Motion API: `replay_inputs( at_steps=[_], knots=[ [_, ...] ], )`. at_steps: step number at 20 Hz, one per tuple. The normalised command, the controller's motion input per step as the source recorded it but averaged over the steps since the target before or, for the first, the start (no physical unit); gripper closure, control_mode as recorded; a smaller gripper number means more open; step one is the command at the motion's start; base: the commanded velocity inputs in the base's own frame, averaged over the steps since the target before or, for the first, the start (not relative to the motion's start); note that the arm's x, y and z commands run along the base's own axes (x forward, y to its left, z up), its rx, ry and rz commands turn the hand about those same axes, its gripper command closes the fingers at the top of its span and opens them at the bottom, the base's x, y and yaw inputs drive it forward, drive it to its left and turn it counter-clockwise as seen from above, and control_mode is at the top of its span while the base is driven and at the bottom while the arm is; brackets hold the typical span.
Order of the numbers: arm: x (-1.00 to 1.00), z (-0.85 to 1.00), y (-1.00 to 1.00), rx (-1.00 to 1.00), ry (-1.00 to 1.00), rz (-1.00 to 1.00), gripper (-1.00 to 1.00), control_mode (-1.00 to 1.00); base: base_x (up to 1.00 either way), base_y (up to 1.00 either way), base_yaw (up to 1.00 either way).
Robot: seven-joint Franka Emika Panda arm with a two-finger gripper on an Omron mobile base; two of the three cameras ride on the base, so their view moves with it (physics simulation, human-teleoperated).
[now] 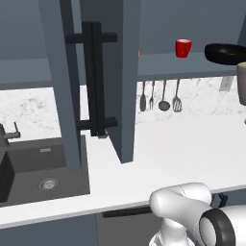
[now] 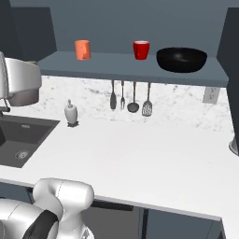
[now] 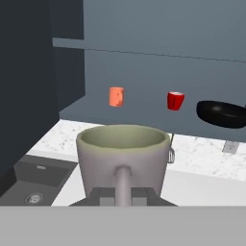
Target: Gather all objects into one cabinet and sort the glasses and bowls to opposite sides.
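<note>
One slip risked: gripper [image 3: 123,196] pinched narrow on greyish-tan cup [image 3: 123,156] handle alone, liable to swing and strike orange cup [image 3: 116,96] on shelf [image 2: 116,65].

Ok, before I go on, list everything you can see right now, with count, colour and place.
Orange cup: one, orange, left on the cabinet shelf.
Red cup: one, red, mid shelf.
Black bowl: one, glossy black, right on the shelf beside the red cup.
Greyish-tan cup: one, close before the hand camera, handle between the finger tips.
Cabinet door: slate-blue, black bar handles, swung open.
Utensils: four, metal, hanging under the shelf.
Soap bottle: one, white, on the counter near the sink.
Gripper: shut on the greyish-tan cup's handle.
</note>
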Motion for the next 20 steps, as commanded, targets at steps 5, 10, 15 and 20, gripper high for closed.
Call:
replay_inputs(
  at_steps=[5, 10, 15, 20],
  knots=[
    [0.0, 0.0, 0.0, 0.0, 0.0, 0.0, 1.0, 1.0, 0.93, -0.34, 0.04],
    [0.0, 0.0, 0.0, 0.0, 0.0, 0.0, 1.0, 1.0, 0.92, -0.73, -0.01],
    [0.0, 0.0, 0.0, 0.0, 0.0, 0.0, 1.0, 1.0, 0.43, -0.27, 0.0],
    [0.0, 0.0, 0.0, 0.0, 0.0, 0.0, 1.0, 1.0, 0.0, 0.0, 0.0]
  ],
)
